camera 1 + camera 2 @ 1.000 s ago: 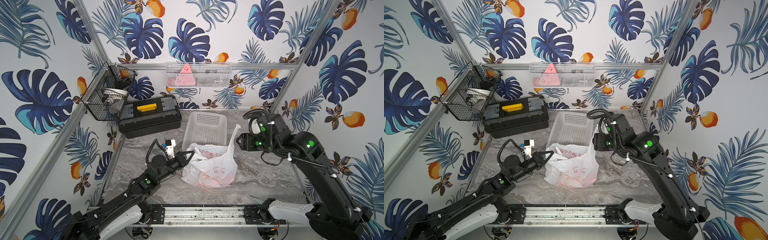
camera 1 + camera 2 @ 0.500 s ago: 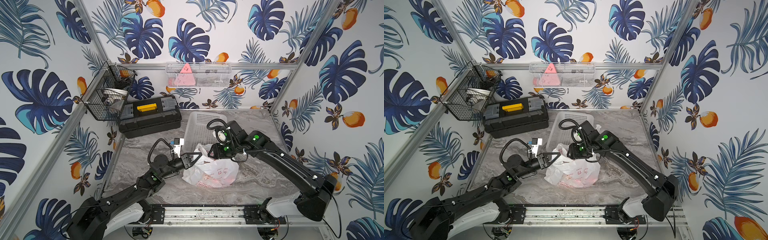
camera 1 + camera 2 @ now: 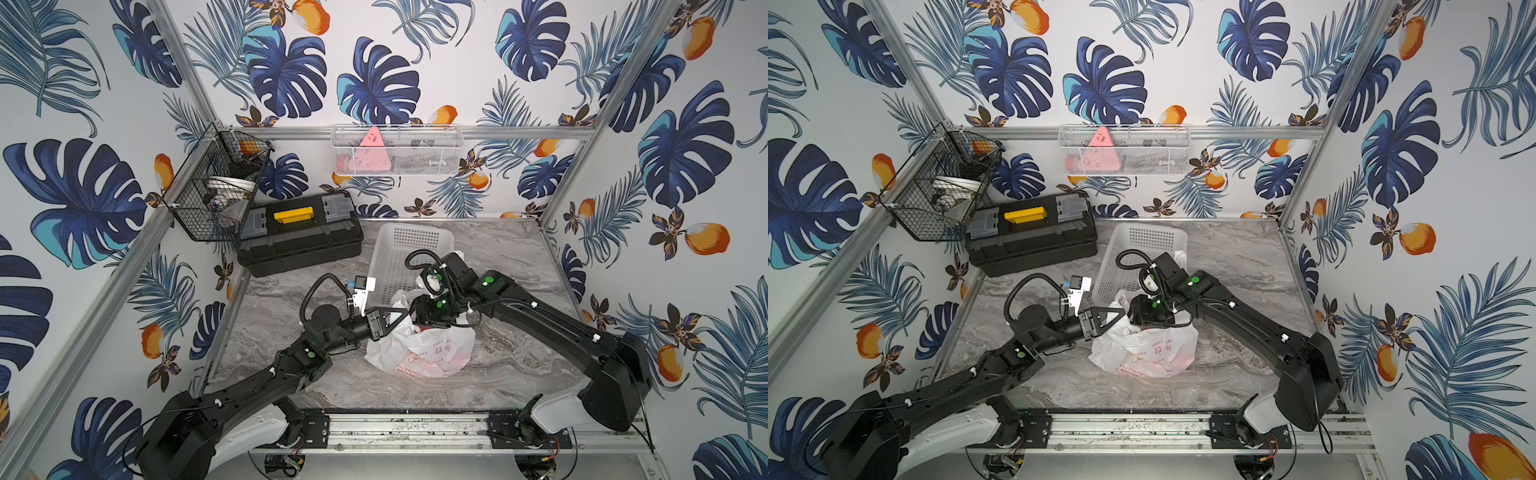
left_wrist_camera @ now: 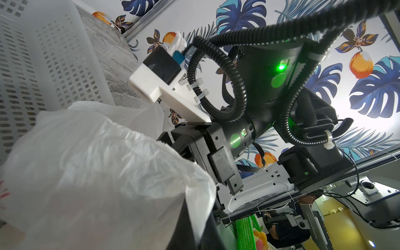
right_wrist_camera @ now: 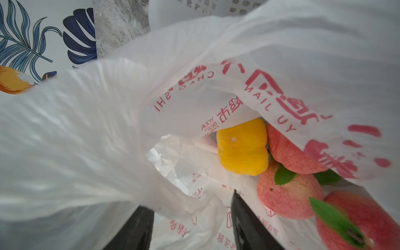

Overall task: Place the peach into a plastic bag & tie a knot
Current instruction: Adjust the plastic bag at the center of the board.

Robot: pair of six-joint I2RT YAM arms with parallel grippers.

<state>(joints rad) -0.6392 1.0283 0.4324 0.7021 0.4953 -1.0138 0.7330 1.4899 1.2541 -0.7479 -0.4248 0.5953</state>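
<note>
Bench: grey marble-patterned slab (image 3: 291,374) with an aluminium rail (image 3: 415,424) along its front edge.
Room: walls (image 3: 415,62) on three sides, papered with large blue leaves and orange fruit, with aluminium posts in the corners.
Toolbox: black case (image 3: 299,237) with a yellow handle, lid down, at the bench's back left against the wall.
Wire basket: black mesh (image 3: 208,199) hung on the left wall's rail. It holds something white and round and something grey, too small to name.
Wall rack: white mesh tray (image 3: 397,149) on the back rail, with a pink triangle (image 3: 370,149) standing in it.
White basket: perforated plastic (image 3: 405,257), on the bench behind the bag and just beside it.
Plastic bag: thin white film with red print (image 3: 428,349), slumped mid-bench between the two arms, mouth open and untied.
Bag contents: three pink peaches (image 5: 287,192) with green leaves lie together inside, and a yellow lumpy item (image 5: 242,147) touches them.
Left tool: clenched (image 3: 405,318) at the bag's near-left rim, with film draped over its finger in the left wrist view.
Right tool: fingers spread apart (image 5: 188,201), lowered into the bag's mouth. Film lies between them and nothing is visibly pinched.
</note>
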